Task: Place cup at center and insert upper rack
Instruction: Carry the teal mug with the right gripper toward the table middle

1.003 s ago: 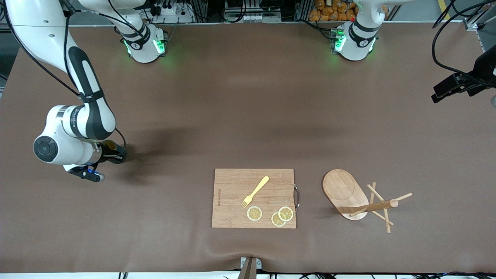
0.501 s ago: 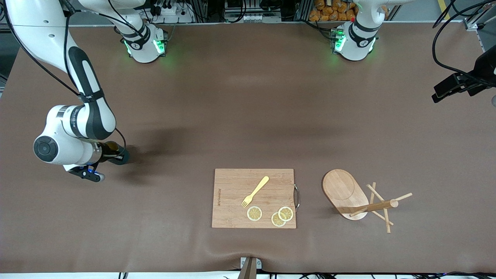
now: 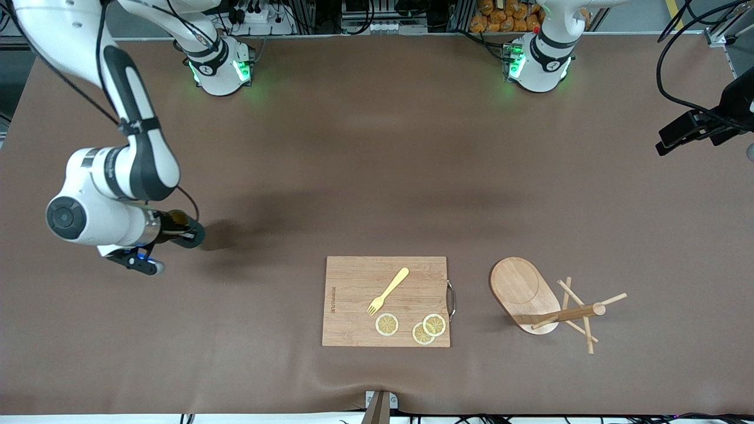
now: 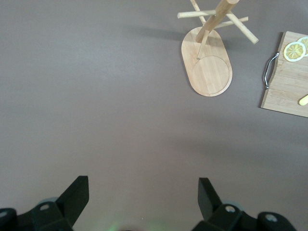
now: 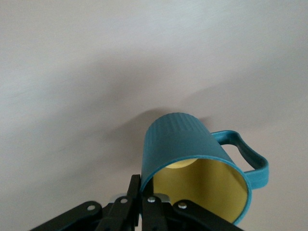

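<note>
The teal cup with a yellow inside hangs tilted just above the brown mat, near the right arm's end of the table. My right gripper is shut on its rim, one finger inside and one outside the wall. From the front the cup peeks out past the right wrist. The upper rack, a wooden mug tree, stands on its oval base toward the left arm's end, its post carrying thin pegs. My left gripper hangs open and empty, high over bare mat at the left arm's end.
A wooden cutting board lies beside the rack's base, closer to the table's middle, with a metal handle on the rack's side. It carries a yellow fork and three lemon slices. The rack and the board's corner also show in the left wrist view.
The right gripper has shut on the cup's rim and shifted a little toward the table's middle with it. The left arm has not moved.
</note>
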